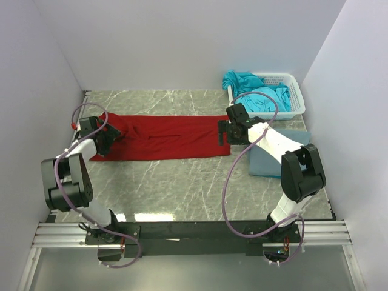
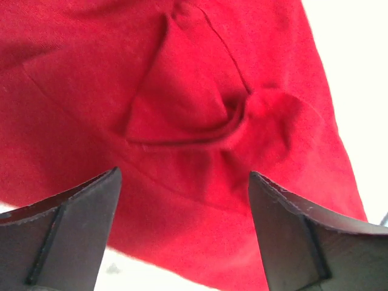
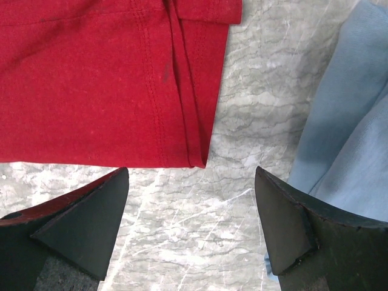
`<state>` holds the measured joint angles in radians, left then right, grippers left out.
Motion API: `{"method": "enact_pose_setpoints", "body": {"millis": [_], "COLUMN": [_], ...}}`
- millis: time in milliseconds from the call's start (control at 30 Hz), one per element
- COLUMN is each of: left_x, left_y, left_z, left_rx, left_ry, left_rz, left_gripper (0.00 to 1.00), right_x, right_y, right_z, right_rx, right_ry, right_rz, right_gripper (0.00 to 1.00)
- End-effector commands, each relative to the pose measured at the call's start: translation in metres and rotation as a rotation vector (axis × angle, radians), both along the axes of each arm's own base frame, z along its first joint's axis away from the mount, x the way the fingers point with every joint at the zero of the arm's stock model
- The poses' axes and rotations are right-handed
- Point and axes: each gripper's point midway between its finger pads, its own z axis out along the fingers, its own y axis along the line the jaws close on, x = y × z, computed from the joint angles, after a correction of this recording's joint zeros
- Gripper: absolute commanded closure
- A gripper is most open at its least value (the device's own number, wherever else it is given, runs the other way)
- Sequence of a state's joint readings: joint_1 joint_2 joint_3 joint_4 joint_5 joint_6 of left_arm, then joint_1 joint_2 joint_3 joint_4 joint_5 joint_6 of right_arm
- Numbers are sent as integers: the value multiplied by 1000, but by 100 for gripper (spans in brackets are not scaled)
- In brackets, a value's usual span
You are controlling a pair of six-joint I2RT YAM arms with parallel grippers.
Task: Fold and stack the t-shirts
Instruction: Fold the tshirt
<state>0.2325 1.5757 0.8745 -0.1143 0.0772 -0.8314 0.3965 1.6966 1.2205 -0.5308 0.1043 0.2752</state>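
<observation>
A dark red t-shirt lies folded into a long band across the middle of the marble table. My left gripper stands open over its bunched left end, nothing between the fingers. My right gripper hangs open above the shirt's right hem corner, with bare table between its fingers. A grey-blue t-shirt lies folded at the right, partly under the right arm; its edge shows in the right wrist view. Turquoise t-shirts fill the basket.
A white lattice basket stands at the back right corner. White walls close in the table on the left, back and right. The black rail with the arm bases runs along the near edge.
</observation>
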Motion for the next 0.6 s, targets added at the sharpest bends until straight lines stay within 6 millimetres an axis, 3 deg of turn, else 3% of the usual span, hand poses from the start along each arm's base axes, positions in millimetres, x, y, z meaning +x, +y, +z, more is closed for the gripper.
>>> {"method": "enact_pose_setpoints", "body": {"millis": [0, 167, 233, 567], "left_x": [30, 56, 67, 95], "left_y": [18, 19, 19, 37], "left_z": [17, 13, 20, 17], "left_rx": [37, 22, 17, 65], "left_ry": [-86, -122, -142, -83], "left_rz": [79, 56, 48, 63], "left_gripper": [11, 30, 35, 37], "right_x": [3, 4, 4, 9], "right_y": [2, 0, 1, -1], "right_z": [17, 16, 14, 10], "right_rx": [20, 9, 10, -20], "right_ry": [-57, -53, -48, -40], "right_rz": [2, -1, 2, 0], "right_gripper": [10, 10, 10, 10]}}
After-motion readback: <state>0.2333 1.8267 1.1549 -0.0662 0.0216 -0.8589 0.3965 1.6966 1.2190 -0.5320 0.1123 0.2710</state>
